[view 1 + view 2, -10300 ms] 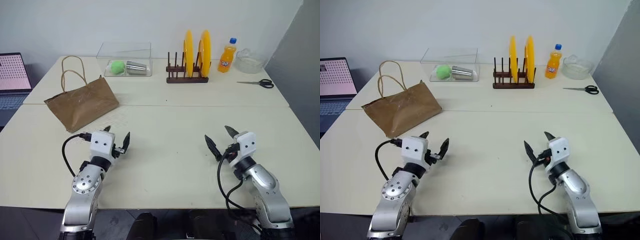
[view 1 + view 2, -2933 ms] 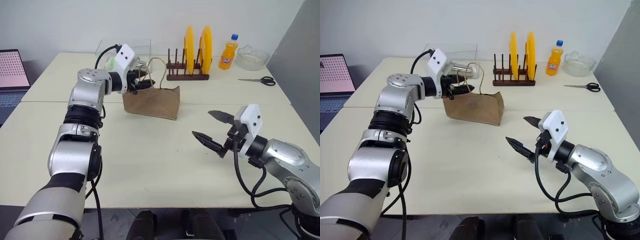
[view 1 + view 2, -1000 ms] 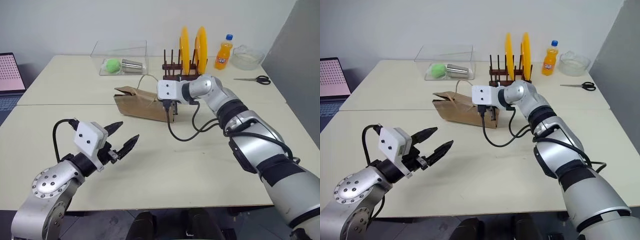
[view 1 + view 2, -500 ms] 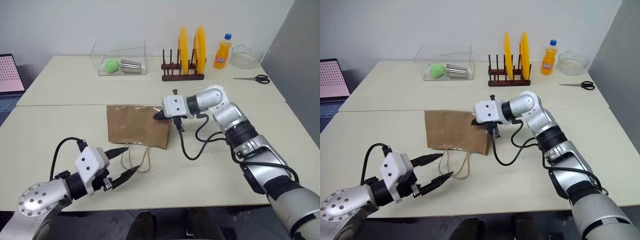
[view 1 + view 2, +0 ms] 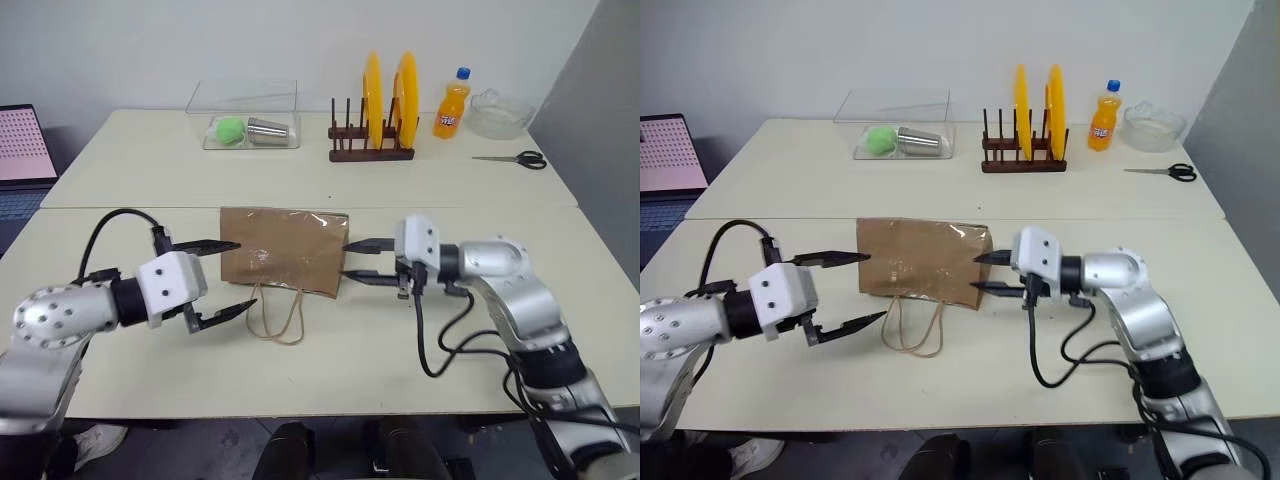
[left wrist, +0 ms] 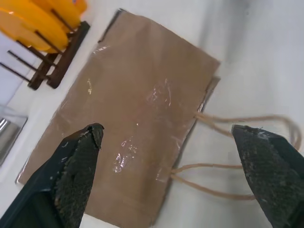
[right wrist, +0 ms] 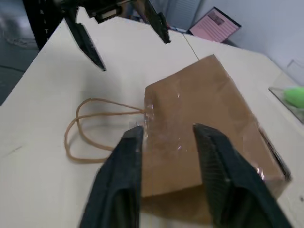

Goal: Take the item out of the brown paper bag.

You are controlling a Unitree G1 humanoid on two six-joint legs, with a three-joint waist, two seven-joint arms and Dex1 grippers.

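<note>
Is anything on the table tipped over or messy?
Yes. The creased brown paper bag lies flat on its side on the cream table instead of standing, its tan cord handles sprawled toward the near edge. Nothing looks spilled.

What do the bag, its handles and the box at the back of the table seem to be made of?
Brown paper bag: matte kraft paper, creased, with shiny patches that may be clear tape.
Handles: thin tan twisted cord, likely paper, lying limp on the table.
Box: clear rigid plastic, probably acrylic; the ball inside shows through.
</note>
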